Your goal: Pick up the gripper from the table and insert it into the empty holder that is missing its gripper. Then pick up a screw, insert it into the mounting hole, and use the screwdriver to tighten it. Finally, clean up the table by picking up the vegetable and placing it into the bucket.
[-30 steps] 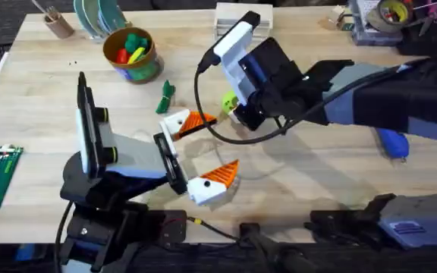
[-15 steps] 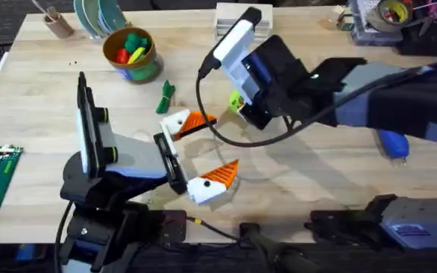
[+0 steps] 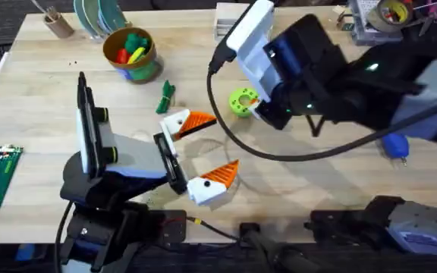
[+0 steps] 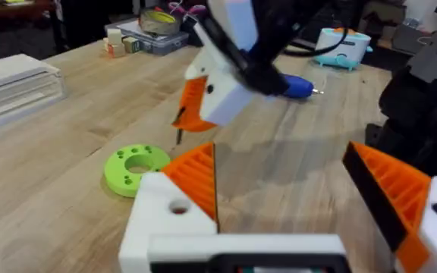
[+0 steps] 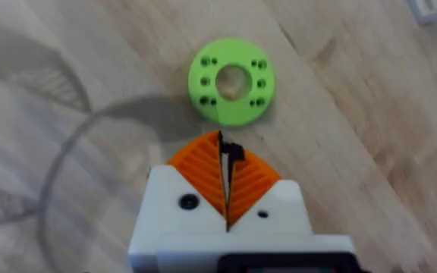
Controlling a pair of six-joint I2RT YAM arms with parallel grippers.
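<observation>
No brand, label or writing can be read anywhere on the table. The right gripper (image 5: 224,163) hangs above the middle of the table (image 3: 317,163), its orange pads pressed together on a thin dark screw (image 5: 231,154), with the lime-green disc (image 3: 243,101) directly under it. The left gripper (image 3: 203,148) sits near the front left with its pads (image 4: 196,178) well apart and nothing between them. The vegetable (image 3: 165,97) lies just beyond it, and the bucket (image 3: 131,51) stands farther back left. The screwdriver (image 3: 393,144) lies at the right, partly hidden by the right arm. A black cable loops across the table's middle.
</observation>
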